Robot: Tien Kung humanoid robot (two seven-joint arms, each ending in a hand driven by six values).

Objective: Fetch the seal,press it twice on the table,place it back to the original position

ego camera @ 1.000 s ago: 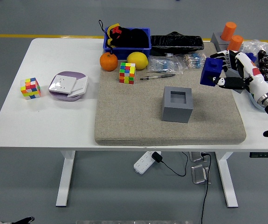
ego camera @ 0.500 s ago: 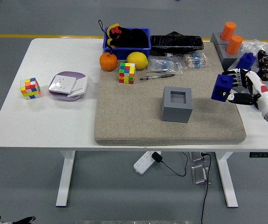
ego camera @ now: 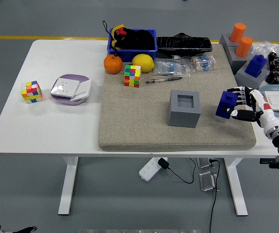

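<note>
over the right edge of the beige felt mat, the right hand is clasping the blue seal, holding it low over the mat, just right of the grey hollow block. the grip looks sideways, so the seal might tilt and stamp unevenly, or slip. the block is sitting close enough to get bumped; a second blue seal is standing in its grey holder behind. i can see just the fingertips of the left hand.

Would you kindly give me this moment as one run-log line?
right hand: shut on blue seal | seal: over beige mat, right of grey box | left hand: just fingertips in view
</note>
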